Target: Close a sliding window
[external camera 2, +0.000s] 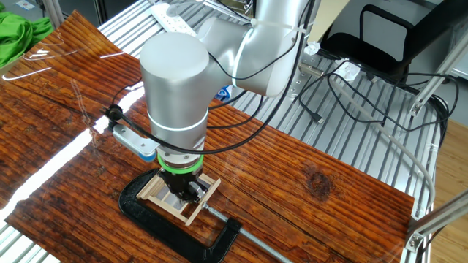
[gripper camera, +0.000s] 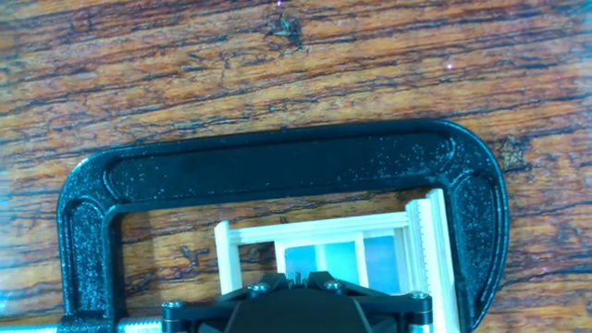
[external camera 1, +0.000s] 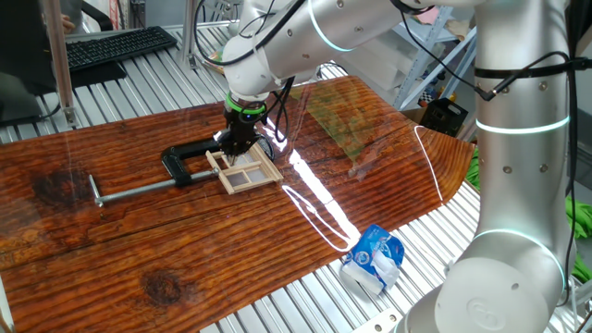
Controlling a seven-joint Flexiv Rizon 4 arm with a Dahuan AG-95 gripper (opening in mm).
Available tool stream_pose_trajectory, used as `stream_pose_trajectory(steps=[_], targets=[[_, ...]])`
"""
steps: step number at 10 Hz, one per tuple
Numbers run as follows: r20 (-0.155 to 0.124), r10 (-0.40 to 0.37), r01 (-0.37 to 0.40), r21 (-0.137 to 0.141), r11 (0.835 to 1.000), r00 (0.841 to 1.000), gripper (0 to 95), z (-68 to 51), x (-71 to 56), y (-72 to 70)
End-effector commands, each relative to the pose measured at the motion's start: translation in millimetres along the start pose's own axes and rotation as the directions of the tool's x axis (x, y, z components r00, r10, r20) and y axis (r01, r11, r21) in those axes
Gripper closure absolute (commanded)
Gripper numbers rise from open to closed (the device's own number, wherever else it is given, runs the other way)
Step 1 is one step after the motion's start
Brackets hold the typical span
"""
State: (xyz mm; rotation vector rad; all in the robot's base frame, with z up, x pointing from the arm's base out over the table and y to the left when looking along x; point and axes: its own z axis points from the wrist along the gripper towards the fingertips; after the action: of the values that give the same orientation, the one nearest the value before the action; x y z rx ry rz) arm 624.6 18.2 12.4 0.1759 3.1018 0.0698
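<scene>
Nearest in one fixed view, a crumpled blue and white bag lies on the ribbed metal bench just off the near right edge of the wooden tabletop. Farther in, white glare loops across the glossy boards.

Near the middle of the tabletop lies the sliding window, flat on the wood, its pale frame and crossbars showing. The black clamp wraps around its left and far sides, and the clamp's silver rod runs left to a short cross handle. In the hand view the clamp's C-shaped body arches around the window, with the ridged side rail touching the clamp's right arm.

The gripper points straight down onto the far part of the window. From the other fixed view the gripper sits within the frame; how far apart the fingers stand cannot be told, since the wrist hides them.

At the far left, a black keyboard rests on the bench.
</scene>
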Motion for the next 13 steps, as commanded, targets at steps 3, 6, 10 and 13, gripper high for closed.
stream_pose_trajectory(steps=[3, 6, 10, 13], targets=[[-0.001, 0.02, -0.02, 0.006, 1.0, 1.0, 95.0, -0.9, 1.8, 5.8], [0.004, 0.039, -0.039, 0.001, 0.999, 0.999, 95.0, 0.7, 3.4, 9.9], [0.008, 0.04, -0.04, 0.003, 0.999, 0.999, 95.0, 0.9, 3.7, 10.3], [0.002, 0.03, -0.03, -0.011, 0.999, 1.0, 95.0, 1.1, 3.6, 10.2]])
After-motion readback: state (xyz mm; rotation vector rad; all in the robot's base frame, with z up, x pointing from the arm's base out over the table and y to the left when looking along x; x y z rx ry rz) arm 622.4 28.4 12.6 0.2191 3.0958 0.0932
